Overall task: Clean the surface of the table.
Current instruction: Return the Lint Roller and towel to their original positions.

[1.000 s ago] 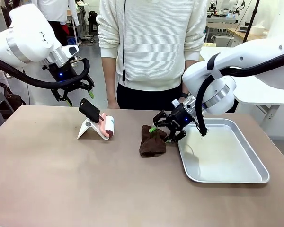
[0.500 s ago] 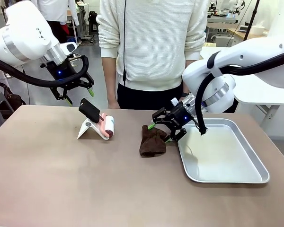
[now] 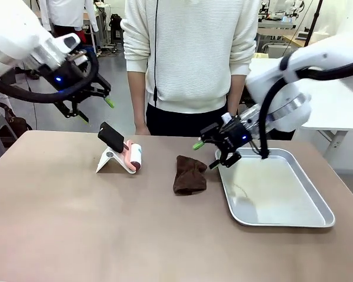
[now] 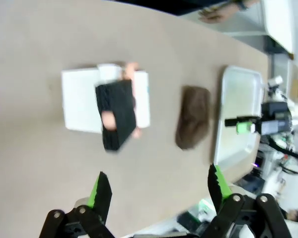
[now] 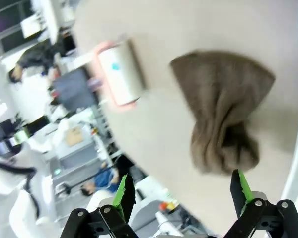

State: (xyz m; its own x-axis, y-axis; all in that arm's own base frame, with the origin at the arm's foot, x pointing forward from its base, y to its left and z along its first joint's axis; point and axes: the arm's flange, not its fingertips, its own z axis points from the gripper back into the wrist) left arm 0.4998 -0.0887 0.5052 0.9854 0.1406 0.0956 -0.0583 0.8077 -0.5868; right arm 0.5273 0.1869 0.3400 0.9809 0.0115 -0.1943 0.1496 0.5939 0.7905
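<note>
Right gripper (image 3: 215,154) has let go and lifted off the brown cloth (image 3: 189,174), jaws wide and empty, so we reckon the table (image 3: 106,223) has been wiped.

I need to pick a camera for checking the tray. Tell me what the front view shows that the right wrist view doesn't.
Front view alone: the person standing at the far side, the whole metal tray, and the left gripper raised with open jaws. Right wrist view alone: the right gripper's own green-padded fingers from behind, open above the brown cloth. Both: that cloth, the lint roller and the table.
</note>
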